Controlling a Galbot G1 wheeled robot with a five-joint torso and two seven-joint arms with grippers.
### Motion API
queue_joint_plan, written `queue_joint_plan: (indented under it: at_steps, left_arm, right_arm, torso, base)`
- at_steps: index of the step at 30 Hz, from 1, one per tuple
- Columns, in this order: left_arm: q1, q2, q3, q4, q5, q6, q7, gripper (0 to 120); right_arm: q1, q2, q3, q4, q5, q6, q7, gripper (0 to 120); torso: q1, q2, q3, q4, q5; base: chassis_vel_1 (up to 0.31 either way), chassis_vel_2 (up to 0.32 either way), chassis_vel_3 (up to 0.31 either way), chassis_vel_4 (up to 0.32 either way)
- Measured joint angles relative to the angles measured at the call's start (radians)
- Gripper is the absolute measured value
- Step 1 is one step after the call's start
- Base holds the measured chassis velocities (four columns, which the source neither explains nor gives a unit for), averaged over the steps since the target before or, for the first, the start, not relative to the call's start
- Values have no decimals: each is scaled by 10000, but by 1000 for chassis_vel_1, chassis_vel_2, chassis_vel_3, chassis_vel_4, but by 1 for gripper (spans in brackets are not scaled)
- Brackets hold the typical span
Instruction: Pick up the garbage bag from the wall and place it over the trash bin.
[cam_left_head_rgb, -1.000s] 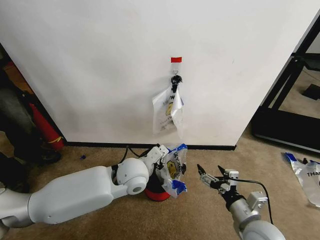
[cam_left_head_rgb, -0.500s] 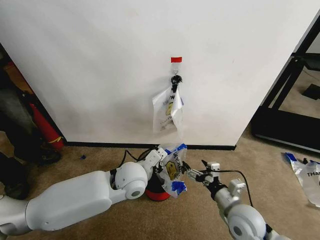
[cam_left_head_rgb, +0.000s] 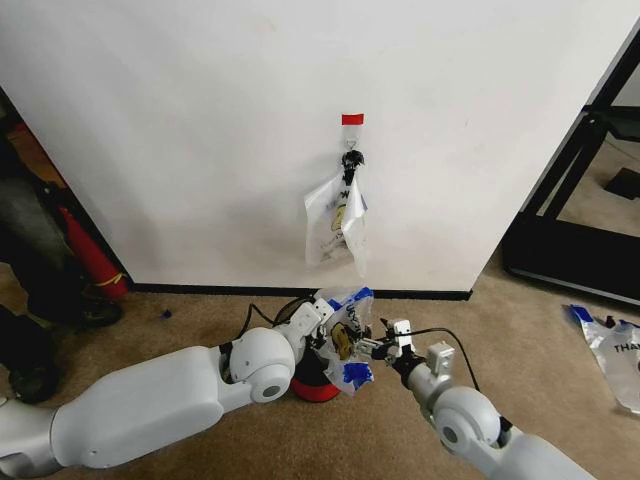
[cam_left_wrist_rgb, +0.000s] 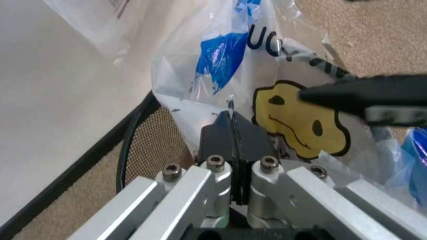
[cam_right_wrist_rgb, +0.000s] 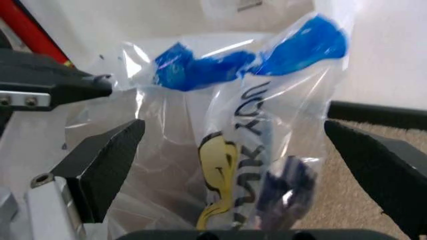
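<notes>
The garbage bag (cam_left_head_rgb: 346, 338) hangs low in front of the wall (cam_left_head_rgb: 200, 150), just above the trash bin (cam_left_head_rgb: 314, 383), whose red side shows beneath the bag in your head view. From that camera you see the left gripper (cam_left_head_rgb: 325, 318) at the bag's near-left edge and the right gripper (cam_left_head_rgb: 372, 345) pushed up against its yellow smiley side, but the plastic hides how either set of fingers stands. Your left wrist view settles the first: the left gripper (cam_left_wrist_rgb: 231, 122) has its two black fingers (cam_left_wrist_rgb: 215, 137) pressed together with a thin fold of the bag (cam_left_wrist_rgb: 293, 95) pinched between them, and a dark finger of the other arm crosses in front of the smiley. Your right wrist view settles the second: the right gripper (cam_right_wrist_rgb: 233, 150) stands wide apart, one black finger on each side of the bag (cam_right_wrist_rgb: 233, 130), with the blue handles bunched at the top. Up on the wall, the head view also shows you the red tape strip (cam_left_head_rgb: 352, 119) and the black hook (cam_left_head_rgb: 351, 158) with same-print bags (cam_left_head_rgb: 336, 226) hanging from it. Another bag (cam_left_head_rgb: 615, 352) lies flat on the carpet (cam_left_head_rgb: 400, 440) well off to the right.
</notes>
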Motion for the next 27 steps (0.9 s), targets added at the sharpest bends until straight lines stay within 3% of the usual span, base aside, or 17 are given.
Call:
queue_joint_plan:
  at_steps: [13, 20, 25, 27]
  left_arm:
    - [200, 25, -105, -56, 110, 0, 46, 0]
    - [223, 117, -150, -96, 116, 0, 74, 0]
    - [293, 131, -187, -117, 116, 0, 81, 0]
    - [299, 130, -188, -118, 116, 0, 83, 0]
  right_arm:
    - [643, 333, -746, -500, -23, -646, 1236, 95]
    - [864, 619, -902, -756, 32, -882, 1565, 73]
    - [926, 638, -942, -819, 146, -988, 1603, 52]
    - [936, 652, -943, -824, 171, -1019, 1631, 49]
  torso:
    - [0, 0, 0, -1, -1]
    - [0, 1, -1, 0, -1]
    - [0, 1, -1, -1, -1]
    - [0, 1, -1, -1, -2]
  base:
    - [0, 0, 0, 0]
    - [0, 0, 0, 0]
    - [0, 0, 0, 0]
    - [0, 0, 0, 0]
